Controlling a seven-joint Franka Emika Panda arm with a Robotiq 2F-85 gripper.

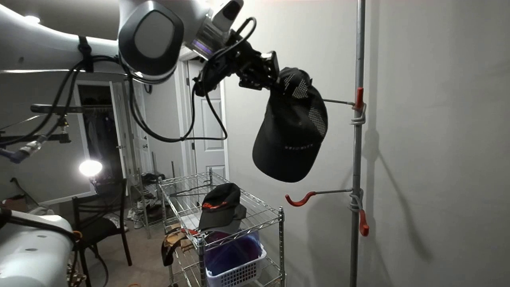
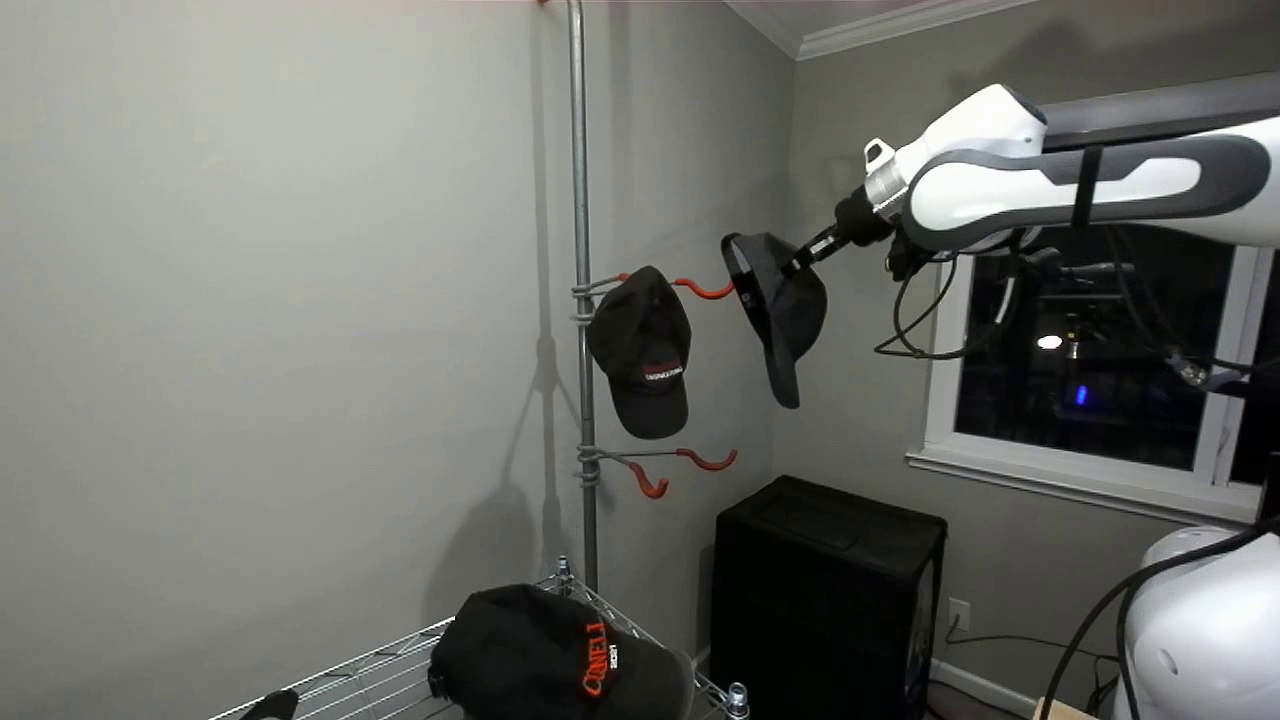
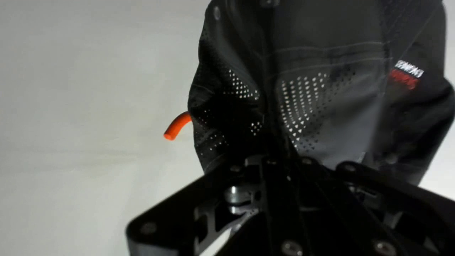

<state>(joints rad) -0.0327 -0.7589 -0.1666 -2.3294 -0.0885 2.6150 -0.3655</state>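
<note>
Black and mesh-panelled, the held cap (image 1: 293, 131) hangs pinched in the jaws near a red hook (image 2: 708, 294), its lettering (image 1: 299, 147) too small to read. Only the wrist view and an exterior view show the blurred red-and-white label (image 2: 663, 371) on the hung cap (image 2: 640, 325); on the wire rack another cap (image 2: 510, 650) reads, seemingly, CORNELL (image 2: 594, 660) and 2021 (image 2: 613, 657)

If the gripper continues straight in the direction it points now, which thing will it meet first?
Probably the upper red hook: the black cap that the gripper holds would meet it, ahead of the gripper itself. The depth between cap and hook is hard to judge.
</note>
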